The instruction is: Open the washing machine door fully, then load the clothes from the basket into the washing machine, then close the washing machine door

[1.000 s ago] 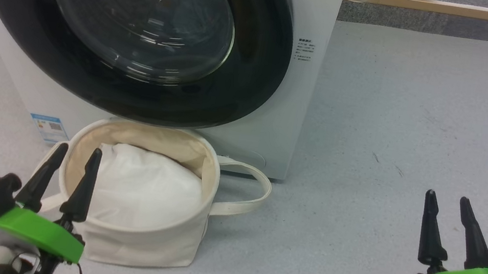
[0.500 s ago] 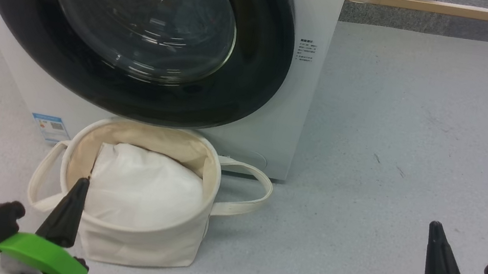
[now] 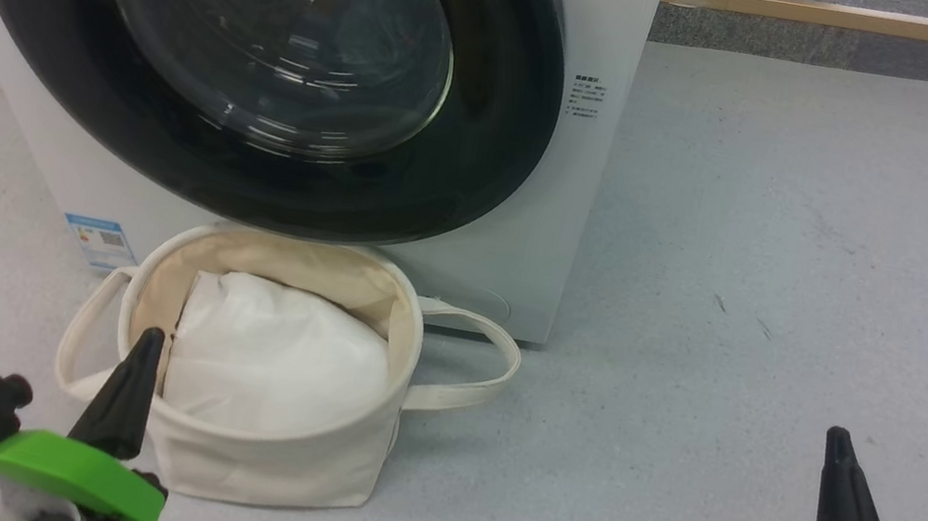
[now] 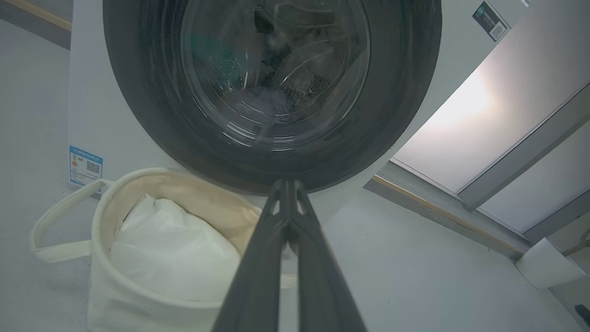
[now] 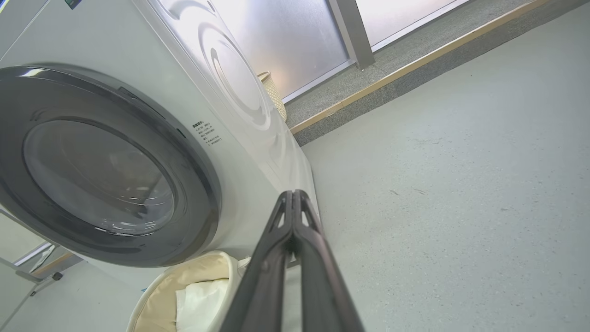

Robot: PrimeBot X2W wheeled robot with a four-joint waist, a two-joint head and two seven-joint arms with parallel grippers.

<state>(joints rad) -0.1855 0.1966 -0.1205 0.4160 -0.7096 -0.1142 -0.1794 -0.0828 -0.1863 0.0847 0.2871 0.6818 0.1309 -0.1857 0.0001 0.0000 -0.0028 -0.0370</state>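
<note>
The basket with a white cloth bundle sits on the floor just below the shut washing machine door; left gripper and right gripper are clenched, empty.

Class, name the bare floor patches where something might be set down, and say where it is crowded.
Widest bare floor: right of the washing machine, from the wooden strip down to the right gripper. A narrower strip lies left of the machine. Crowded: below the door, where the basket stands with its handle looped out and the left gripper close by.
</note>
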